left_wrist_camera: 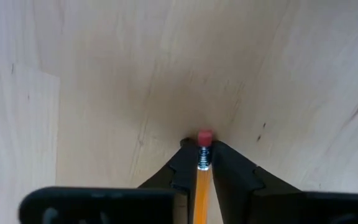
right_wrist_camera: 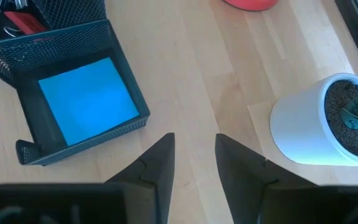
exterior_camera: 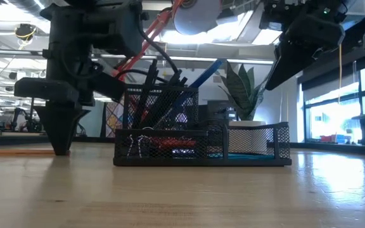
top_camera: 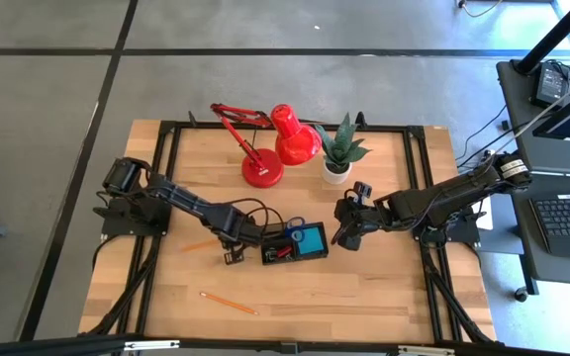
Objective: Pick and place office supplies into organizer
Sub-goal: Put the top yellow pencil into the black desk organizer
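Left gripper (left_wrist_camera: 201,163) was down at the table (top_camera: 364,287), just left of the organizer (top_camera: 295,242), fingers clamped on a pencil (left_wrist_camera: 201,180). Grasp step. Next: lift, carry into the organizer. Right gripper (right_wrist_camera: 194,155) hovered beside it, fingers apart, empty. Second pencil (top_camera: 229,303) lay near the front edge.

Pencil (left_wrist_camera: 201,177) in left wrist view: only eraser end, ferrule and part of the shaft show; shaft runs off the frame edge between the left hand's (left_wrist_camera: 201,163) fingers. Organizer (right_wrist_camera: 73,106) in right wrist view: cut off at the edge, rear compartment contents partly out of frame. Plant pot (right_wrist_camera: 319,121) cropped at the edge. Low view: items behind organizer mesh too dark to tell apart.
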Motion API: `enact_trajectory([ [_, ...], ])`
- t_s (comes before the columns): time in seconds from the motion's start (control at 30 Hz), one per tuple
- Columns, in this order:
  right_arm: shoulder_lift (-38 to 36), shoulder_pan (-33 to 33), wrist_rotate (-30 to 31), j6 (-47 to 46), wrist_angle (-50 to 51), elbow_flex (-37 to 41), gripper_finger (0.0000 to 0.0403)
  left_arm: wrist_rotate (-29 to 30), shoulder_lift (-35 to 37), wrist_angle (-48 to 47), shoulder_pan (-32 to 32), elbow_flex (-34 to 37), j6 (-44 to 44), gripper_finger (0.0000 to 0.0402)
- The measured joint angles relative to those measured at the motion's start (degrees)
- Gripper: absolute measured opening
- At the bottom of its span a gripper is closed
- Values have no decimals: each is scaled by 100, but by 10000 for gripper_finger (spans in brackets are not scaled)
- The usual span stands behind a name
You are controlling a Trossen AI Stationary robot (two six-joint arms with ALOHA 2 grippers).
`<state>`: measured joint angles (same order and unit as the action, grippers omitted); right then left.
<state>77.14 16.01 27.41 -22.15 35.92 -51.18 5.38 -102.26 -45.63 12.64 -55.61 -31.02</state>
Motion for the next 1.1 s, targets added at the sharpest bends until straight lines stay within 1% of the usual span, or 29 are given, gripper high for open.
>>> enact_trajectory([
  [0.2,0,0,-1,7,0,0,120,25,17,-48,68,-18,202,11],
  [0.4,0,0,-1,13,2,0,120,20,204,-238,83,-137,77,10],
  [0.6,0,0,-1,15,7,0,120,-3,626,-346,125,-177,4,7],
  [0.77,0,0,1,35,7,0,120,-36,1122,-353,203,-181,-112,6],
  [0.9,0,0,-1,37,9,0,120,-34,1667,-308,270,-185,-236,6],
  [1.1,0,0,1,39,0,0,120,-3,2570,268,280,-191,-170,6],
])
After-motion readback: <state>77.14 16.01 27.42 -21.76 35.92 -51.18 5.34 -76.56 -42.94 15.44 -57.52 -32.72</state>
